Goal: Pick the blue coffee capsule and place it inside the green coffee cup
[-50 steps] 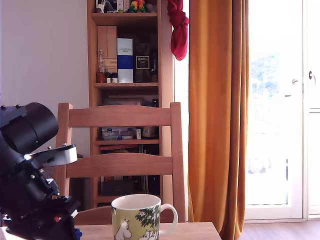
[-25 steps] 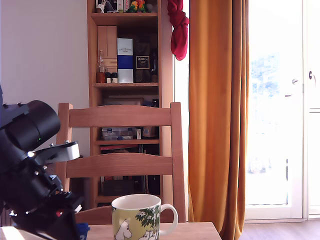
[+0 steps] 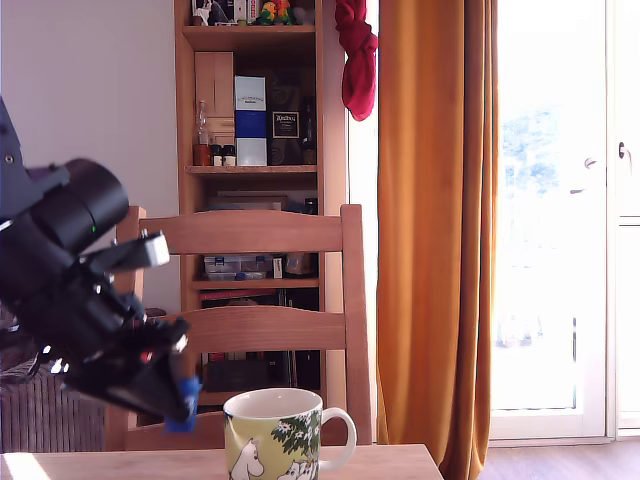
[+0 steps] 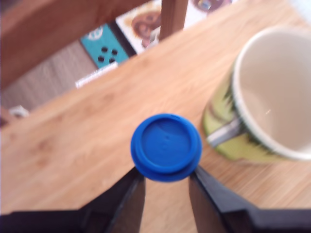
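Note:
The blue coffee capsule is a round bright blue piece with a flat rim, held between the black fingers of my gripper, which is shut on it above the wooden table. In the exterior view the capsule shows as a blue bit at the gripper's tip, raised just left of the cup's rim. The green coffee cup is yellow-green with white cartoon figures and a white inside, standing upright on the table. Beside the capsule in the wrist view, the cup shows an empty white interior.
A wooden chair stands right behind the table in the exterior view. Behind it is a bookshelf with a blue-and-white box. An orange curtain hangs at the exterior view's right.
The arm has lifted and swung toward the exterior view's right, carrying the blue capsule up from table level to beside the cup's rim. The cup has not moved.

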`<act>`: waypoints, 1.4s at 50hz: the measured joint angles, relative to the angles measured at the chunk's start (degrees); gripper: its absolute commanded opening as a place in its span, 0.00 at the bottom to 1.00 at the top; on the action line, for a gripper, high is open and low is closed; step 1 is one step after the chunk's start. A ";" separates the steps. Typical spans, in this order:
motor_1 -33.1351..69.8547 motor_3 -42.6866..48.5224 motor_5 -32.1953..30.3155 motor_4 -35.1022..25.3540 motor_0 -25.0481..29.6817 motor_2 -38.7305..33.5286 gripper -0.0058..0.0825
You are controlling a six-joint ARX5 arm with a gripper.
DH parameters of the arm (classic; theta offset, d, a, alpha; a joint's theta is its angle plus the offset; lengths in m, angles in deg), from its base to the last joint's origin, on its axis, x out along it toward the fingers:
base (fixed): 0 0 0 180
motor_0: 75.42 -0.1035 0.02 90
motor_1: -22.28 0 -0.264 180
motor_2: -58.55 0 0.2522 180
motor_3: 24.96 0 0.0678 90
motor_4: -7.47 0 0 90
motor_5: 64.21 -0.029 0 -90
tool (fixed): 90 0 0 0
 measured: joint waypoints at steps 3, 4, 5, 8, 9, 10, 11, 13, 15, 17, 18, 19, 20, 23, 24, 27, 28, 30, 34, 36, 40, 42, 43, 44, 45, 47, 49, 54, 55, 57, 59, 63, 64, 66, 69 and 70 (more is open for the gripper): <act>-2.29 0.13 0.98 -0.81 0.04 0.74 0.27; -2.82 0.11 1.20 -1.25 0.04 1.11 0.27; -3.65 0.07 1.49 -1.90 0.04 1.53 0.27; -5.62 -0.37 2.45 -3.65 0.04 2.62 0.27; -6.23 -0.66 2.60 -4.22 0.04 2.84 0.27; -6.78 -0.81 2.82 -4.74 0.04 3.02 0.27; -7.37 -0.87 3.06 -5.25 0.04 3.15 0.27; -8.24 -1.01 3.82 -6.08 0.24 3.30 0.27; -8.68 -1.09 4.00 -6.80 0.57 3.32 0.27; -8.72 -1.01 4.13 -7.26 1.09 3.32 0.27; -8.66 -0.92 4.22 -7.28 1.40 3.32 0.27; -8.57 -0.81 4.35 -7.30 1.77 3.32 0.27; -8.52 -0.68 4.37 -7.30 2.21 3.32 0.27; -8.44 -0.61 4.57 -7.32 3.63 3.32 0.27; -8.44 -0.66 4.57 -7.32 4.11 3.32 0.27; -8.44 -0.72 4.57 -7.32 5.60 3.32 0.27; -8.44 -0.70 4.59 -7.26 6.01 3.32 0.27; -8.44 -0.68 4.61 -7.23 6.80 3.32 0.27; -8.44 -0.59 4.66 -7.17 8.00 3.32 0.27; -8.44 -0.52 4.68 -6.60 8.52 3.32 0.27; -8.44 -0.26 4.70 -5.03 9.09 3.32 0.27; -8.44 -0.04 4.70 -4.48 9.20 3.32 0.27; -8.44 0.07 4.70 -4.22 9.18 3.32 0.27; -8.44 0.20 4.70 -3.98 9.18 3.32 0.27; -8.44 0.26 4.70 -3.72 9.16 3.32 0.27; -8.44 0.48 4.70 -3.23 9.16 3.32 0.27; -8.44 0.85 4.70 -3.08 9.16 3.32 0.27; -8.39 1.99 4.48 -2.78 9.16 3.32 0.27; -8.28 2.01 4.48 -2.75 9.16 3.32 0.27; -8.07 1.99 4.46 -2.75 9.16 3.32 0.27; -7.65 1.97 4.35 -2.73 9.16 3.32 0.27; -6.34 2.01 4.26 -2.71 9.16 3.32 0.27; -5.90 2.01 4.26 -2.71 9.16 3.32 0.27; -5.14 2.05 4.26 -2.71 9.16 3.32 0.27; -4.04 2.12 4.22 -2.71 9.16 3.32 0.27; -3.74 2.14 4.20 -2.71 9.16 3.32 0.27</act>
